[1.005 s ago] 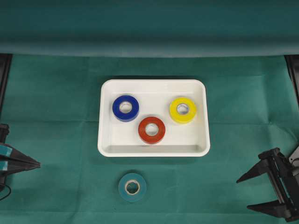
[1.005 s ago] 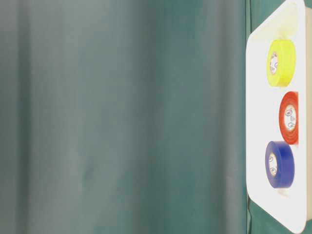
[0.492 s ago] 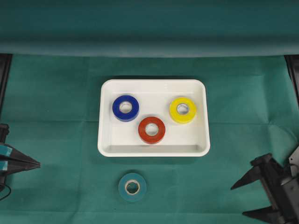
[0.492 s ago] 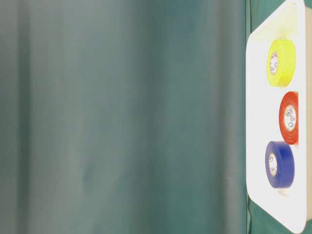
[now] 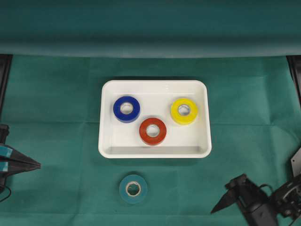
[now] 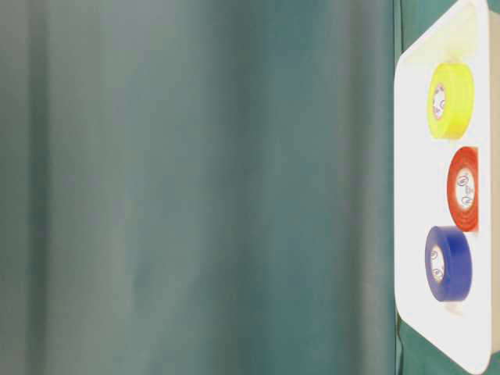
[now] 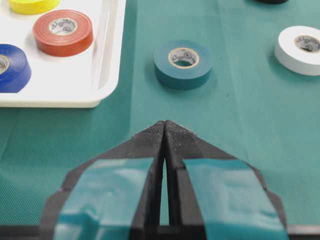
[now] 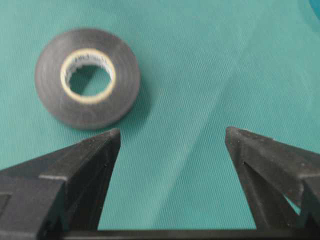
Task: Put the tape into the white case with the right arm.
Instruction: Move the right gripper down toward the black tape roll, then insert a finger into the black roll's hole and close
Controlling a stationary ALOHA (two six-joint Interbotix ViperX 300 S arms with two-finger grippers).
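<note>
item: right gripper (image 8: 170, 145) — jaws spread wide, nothing between them, only green cloth in the gap. sits at the tabletop's near right corner, tips aimed toward the near edge's middle, arm low and angled in from the right.

item: black tape (image 8: 87, 77) — flat on the cloth, hole up, ahead of the right gripper and off toward its left finger (image 8: 80, 160); apart, not touching. a ring, so no long axis to line up. off the overhead view's frame. judged the likely pick, being nearest the right arm.

item: teal tape (image 5: 133, 189) — flat, near edge, just outside the white case (image 5: 155, 153), well apart from the right gripper.

item: white tape (image 7: 301, 49) — flat on cloth, seen from the left wrist only, beyond the teal roll.

item: white case — tabletop centre; holds blue tape (image 5: 126, 108), red tape (image 5: 153, 131), yellow tape (image 5: 184, 110), all flat, none touching.

item: left gripper (image 7: 165, 131) — jaws pressed together, empty, parked at the left edge, pointing at the teal roll.

judgement: next move needs the right gripper shifted toward its left-finger side and fwd to straddle the black roll; approach stage, no grasp yet.
</note>
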